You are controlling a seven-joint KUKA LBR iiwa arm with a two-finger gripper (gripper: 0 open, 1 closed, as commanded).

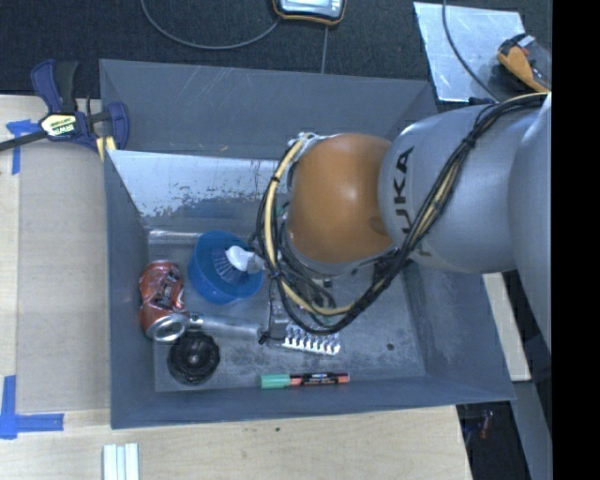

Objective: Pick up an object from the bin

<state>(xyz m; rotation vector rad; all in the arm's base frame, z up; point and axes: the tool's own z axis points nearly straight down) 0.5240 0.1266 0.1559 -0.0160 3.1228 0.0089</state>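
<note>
Silvery handle (228, 326) seemingly beside hand (275, 333)

We note a dark, carpet-like floor (375, 47) across the top of the camera view. A thin black cable (214, 45) lies on it in a loop, near a small silver-edged device (307, 8) at the top edge. At upper right lies a grey sheet (469, 47), with an orange-and-black object (520, 56) at its right side. Lighting looks even and soft
</note>
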